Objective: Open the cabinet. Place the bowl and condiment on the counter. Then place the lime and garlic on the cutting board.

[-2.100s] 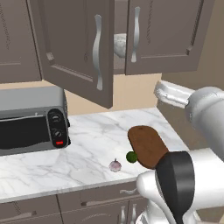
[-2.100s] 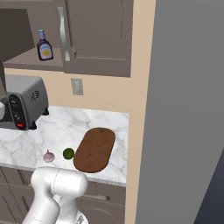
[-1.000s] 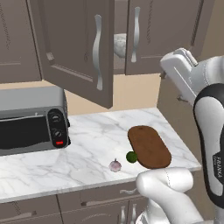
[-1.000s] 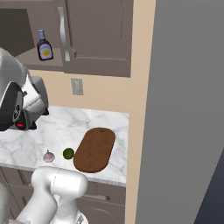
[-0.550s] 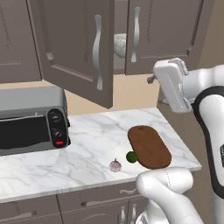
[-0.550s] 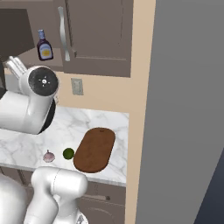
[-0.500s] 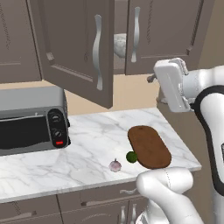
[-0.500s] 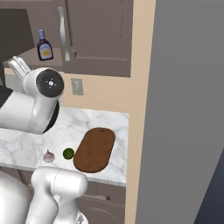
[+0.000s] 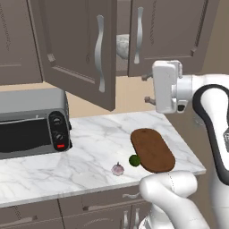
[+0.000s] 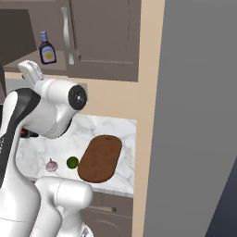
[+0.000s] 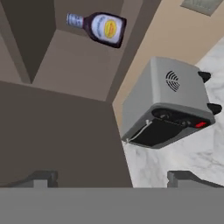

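The cabinet's left door [image 9: 85, 53] stands swung open, and the grey speckled bowl [image 9: 123, 46] shows in the gap on the shelf. The condiment bottle [image 10: 46, 48] stands on that shelf and appears tipped sideways [image 11: 98, 26] in the rolled hand view. My gripper [image 9: 149, 89] hangs open in front of the cabinet, level with its lower edge, fingertips [image 11: 41, 177] wide apart and holding nothing. On the counter [image 9: 89, 138] lie the oval cutting board [image 9: 152, 150], the lime [image 9: 133, 160] at its left edge and the garlic [image 9: 117, 169] just left of that.
A silver toaster oven [image 9: 31, 123] sits at the counter's left, below the open door. The right cabinet door [image 9: 165, 36] is closed. A tall grey wall [image 10: 194, 115] bounds the counter on the right. Drawers [image 9: 103, 208] run under the counter.
My hand has risen and moved left toward the open cabinet, turning to face it. The jaws stayed open. Nothing on the counter or shelf moved.
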Robot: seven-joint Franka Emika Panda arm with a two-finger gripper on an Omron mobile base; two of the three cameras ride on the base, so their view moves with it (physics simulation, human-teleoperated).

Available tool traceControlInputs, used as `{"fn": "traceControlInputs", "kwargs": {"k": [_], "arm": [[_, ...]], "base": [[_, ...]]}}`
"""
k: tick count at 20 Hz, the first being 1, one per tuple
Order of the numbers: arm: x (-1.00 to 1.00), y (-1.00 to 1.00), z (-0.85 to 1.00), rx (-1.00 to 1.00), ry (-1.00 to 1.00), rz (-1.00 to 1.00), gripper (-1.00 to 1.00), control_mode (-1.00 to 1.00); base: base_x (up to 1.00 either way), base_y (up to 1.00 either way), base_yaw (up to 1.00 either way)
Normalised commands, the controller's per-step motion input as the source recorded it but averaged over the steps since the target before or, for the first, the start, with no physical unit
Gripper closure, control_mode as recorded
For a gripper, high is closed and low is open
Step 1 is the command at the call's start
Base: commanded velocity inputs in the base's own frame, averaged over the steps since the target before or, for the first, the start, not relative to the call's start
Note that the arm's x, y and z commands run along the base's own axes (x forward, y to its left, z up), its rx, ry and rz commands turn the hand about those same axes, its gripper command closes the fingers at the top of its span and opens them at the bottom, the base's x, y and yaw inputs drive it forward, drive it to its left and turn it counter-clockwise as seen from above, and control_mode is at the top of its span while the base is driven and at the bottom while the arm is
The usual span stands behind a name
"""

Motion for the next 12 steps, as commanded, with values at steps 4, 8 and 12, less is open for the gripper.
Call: {"fn": "traceControlInputs", "kwargs": {"k": [4,8,12], "arm": [[0.0,0.06,0.0,0.08,0.0,0.03,-1.0,-1.0],[0.0,0.0,0.06,0.04,0.01,0.0,-1.0,-1.0],[0.0,0.05,0.14,0.0,0.06,0.0,-1.0,-1.0]], "base": [[0.0,0.0,0.0],[0.0,0.0,0.0],[0.0,0.0,0.0]]}}
